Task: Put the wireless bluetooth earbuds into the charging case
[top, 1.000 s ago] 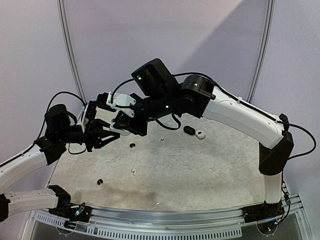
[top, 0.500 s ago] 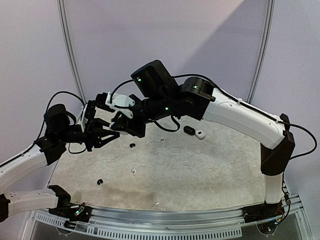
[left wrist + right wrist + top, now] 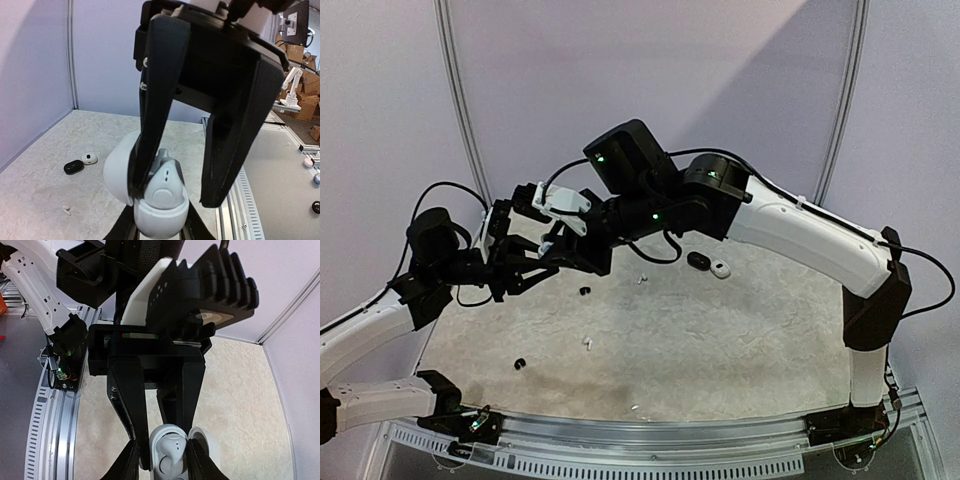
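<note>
Grip, left: left gripper (image 3: 160, 231) clamped tight on the open case (image 3: 159, 212), lid (image 3: 116, 172) flipped back, held up in the air off the table (image 3: 720, 340).
Grip, right: right gripper (image 3: 162, 451) straight over the case, jaws parted, nothing held; one finger (image 3: 150, 125) brushes the lid side, the other stands clear.
Earbud: white earbud (image 3: 172, 456) sits in the case's well, right between those fingers.
Loose on the table: three loose white earbuds (image 3: 587, 342), two loose black earbuds (image 3: 584, 291), scattered well apart.
Far side: black case (image 3: 699, 261) and second white case (image 3: 721, 269), side by side, well away from both grippers.
</note>
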